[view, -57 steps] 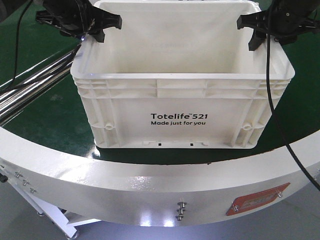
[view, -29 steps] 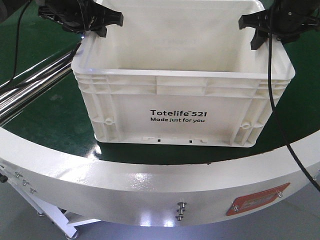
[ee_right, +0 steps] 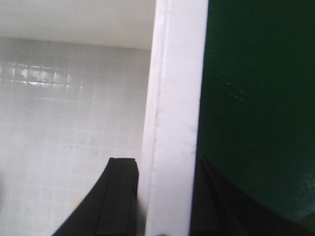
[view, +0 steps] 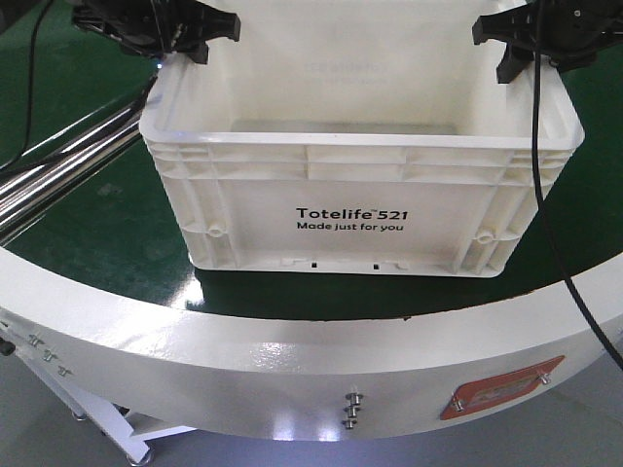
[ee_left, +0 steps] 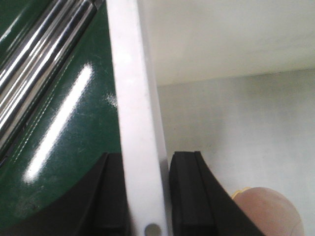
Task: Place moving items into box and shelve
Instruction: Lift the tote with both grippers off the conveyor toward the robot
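At rims, left tool [ee_left: 146, 169], right tool [ee_right: 167, 169] clamp box [view: 350, 219], now higher.

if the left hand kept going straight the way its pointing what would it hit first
The crate wall: the left hand straddles its rim, one finger each side. Going on, the rim would likely seat deeper between them, though depth is unclear.

Light: bright, from overhead.
Glare: streaks on glossy green surface [ee_left: 59, 128]; large white plastic crate [view: 360, 78] washed out inside.
Focus: wrist views soft; black fingers [ee_left: 192, 196] blurred.
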`<state>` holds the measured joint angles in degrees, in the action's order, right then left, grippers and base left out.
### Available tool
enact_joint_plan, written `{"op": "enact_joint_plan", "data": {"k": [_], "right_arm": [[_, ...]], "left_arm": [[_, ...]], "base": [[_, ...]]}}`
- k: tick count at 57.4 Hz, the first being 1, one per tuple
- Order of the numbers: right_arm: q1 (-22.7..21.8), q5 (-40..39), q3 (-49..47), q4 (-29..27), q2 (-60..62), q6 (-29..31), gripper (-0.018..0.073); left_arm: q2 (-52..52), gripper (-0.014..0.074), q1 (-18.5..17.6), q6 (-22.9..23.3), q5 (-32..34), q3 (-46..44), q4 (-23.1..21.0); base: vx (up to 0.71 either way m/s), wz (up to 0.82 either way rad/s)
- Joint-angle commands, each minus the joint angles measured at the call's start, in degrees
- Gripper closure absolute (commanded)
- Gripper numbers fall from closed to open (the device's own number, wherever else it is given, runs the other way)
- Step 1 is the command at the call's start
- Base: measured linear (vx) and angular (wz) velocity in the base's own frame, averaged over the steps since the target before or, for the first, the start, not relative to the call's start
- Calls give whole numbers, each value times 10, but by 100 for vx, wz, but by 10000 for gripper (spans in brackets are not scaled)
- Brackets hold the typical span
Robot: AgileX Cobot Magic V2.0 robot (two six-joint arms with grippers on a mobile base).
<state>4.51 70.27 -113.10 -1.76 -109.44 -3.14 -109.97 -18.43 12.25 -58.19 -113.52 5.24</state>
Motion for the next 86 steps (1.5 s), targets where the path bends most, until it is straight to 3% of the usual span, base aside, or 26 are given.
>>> {"op": "enact_joint_plan", "data": {"k": [1,11,32,56,74,86], "right_arm": [[-5,-49,-24,14,55,5,564],[-5,-51,-24,12,70,4,564],[-5,-64,-24,12,119,4,564],[-5,-69,-24,-28,148,6,564],[-5,-70,-24,-29,154,8,564],[-5,-71,-24,-28,154,14,564]], "left_arm": [[65,597,1,-1,70,-21,42],[89,597,1,-1,67,-21,72],[123,597,0,8,44,-20,70],[162,597,-1,8,46,-18,71],[163,597,-28,7,68,-18,77],[163,597,-28,-11,68,-13,87]], "base": [[0,0],[0,0],[0,0],[0,0],[0,0],[0,0]]}}
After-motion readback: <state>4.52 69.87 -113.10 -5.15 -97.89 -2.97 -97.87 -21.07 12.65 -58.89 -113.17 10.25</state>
